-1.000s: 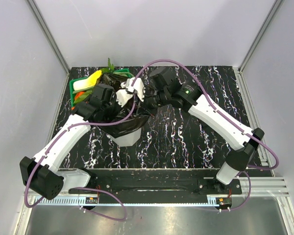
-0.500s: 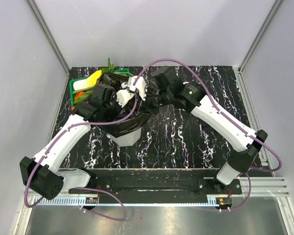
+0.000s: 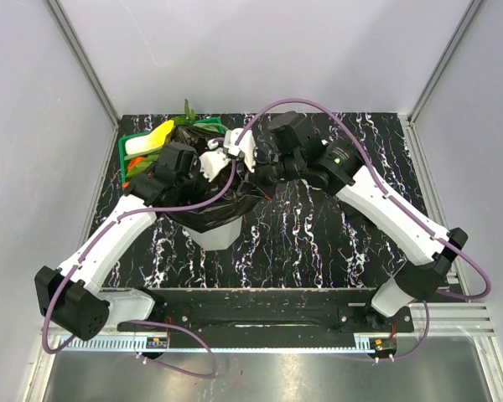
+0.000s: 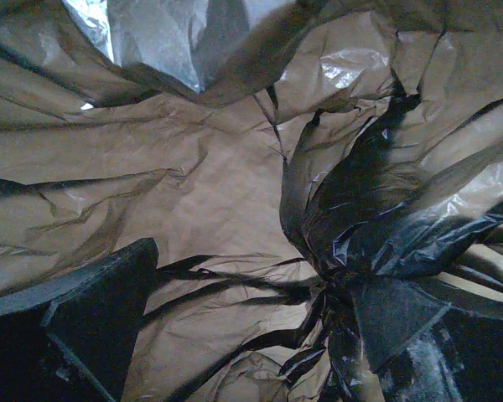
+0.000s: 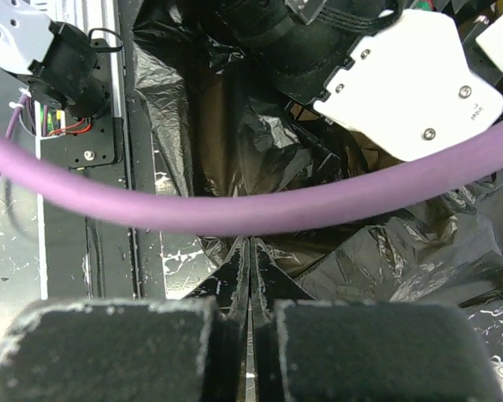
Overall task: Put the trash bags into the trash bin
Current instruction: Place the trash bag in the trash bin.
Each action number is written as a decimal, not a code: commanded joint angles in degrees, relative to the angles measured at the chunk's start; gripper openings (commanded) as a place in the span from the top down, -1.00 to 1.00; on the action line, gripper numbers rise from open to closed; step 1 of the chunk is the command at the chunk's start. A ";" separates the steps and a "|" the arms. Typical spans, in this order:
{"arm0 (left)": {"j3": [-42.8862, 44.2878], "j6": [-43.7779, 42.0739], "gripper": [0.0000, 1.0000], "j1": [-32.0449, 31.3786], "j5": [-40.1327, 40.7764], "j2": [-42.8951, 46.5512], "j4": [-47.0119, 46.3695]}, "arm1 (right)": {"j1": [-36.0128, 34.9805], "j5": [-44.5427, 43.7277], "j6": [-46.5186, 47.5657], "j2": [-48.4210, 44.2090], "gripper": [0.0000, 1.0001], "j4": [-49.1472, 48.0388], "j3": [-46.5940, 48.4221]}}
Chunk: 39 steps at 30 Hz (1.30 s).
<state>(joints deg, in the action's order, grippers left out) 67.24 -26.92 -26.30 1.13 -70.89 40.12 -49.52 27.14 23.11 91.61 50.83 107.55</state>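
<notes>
The black trash bag (image 3: 208,211) lies crumpled over the top of the white trash bin (image 3: 219,238), and only the bin's lower wall shows. My left gripper (image 4: 251,335) is deep inside the bag and open, its fingers (image 4: 92,322) spread wide against the brownish film (image 4: 210,184), with a bunch of film (image 4: 377,226) gathered at the right finger. From above, that gripper (image 3: 220,170) dips into the bag's mouth. My right gripper (image 5: 250,251) is shut, and its tips pinch the bag's rim (image 5: 402,251) on the right side of the mouth (image 3: 253,173).
A green basket (image 3: 124,157) of toy vegetables stands just behind and left of the bin, touching the left arm. The left arm's purple cable (image 5: 235,213) crosses the right wrist view above the bag. Bare marbled tabletop (image 3: 318,234) spreads to the right.
The right gripper has closed fully at the bag's right rim and moved slightly right and back. The bag's mouth is pulled a little wider. The left gripper stays open inside.
</notes>
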 commanded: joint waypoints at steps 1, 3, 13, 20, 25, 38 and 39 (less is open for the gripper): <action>0.96 0.90 -0.98 0.20 1.16 -0.12 -2.85 | -0.58 1.61 0.00 -3.90 1.00 -0.82 -1.71; 1.40 1.08 -0.98 0.29 1.16 -0.12 -2.77 | -0.49 2.04 0.35 -4.69 1.00 -1.69 -4.44; 2.45 0.55 -0.98 0.29 -3.12 0.75 -1.89 | -0.49 0.47 0.18 -4.52 1.00 -5.13 -10.78; 2.98 -1.29 -0.98 0.29 -6.49 3.83 -1.01 | -0.41 -1.65 -1.05 -2.23 1.00 -5.74 -8.32; 4.74 -2.61 -0.98 0.38 -7.10 5.06 1.10 | -0.41 -2.52 -1.76 -0.82 1.00 -5.39 -6.39; 10.10 -2.00 -0.98 0.29 -6.31 5.50 1.54 | -0.49 -2.26 -2.11 0.76 1.00 -4.86 -5.50; 10.45 -2.00 -0.98 0.29 -6.22 5.68 1.54 | -0.49 -2.18 -2.02 0.76 1.00 -4.86 -5.59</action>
<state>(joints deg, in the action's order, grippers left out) 72.99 -29.93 -26.06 -3.16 -67.53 45.78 -49.56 26.04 22.20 91.00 44.58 101.06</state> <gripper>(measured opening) 0.988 0.009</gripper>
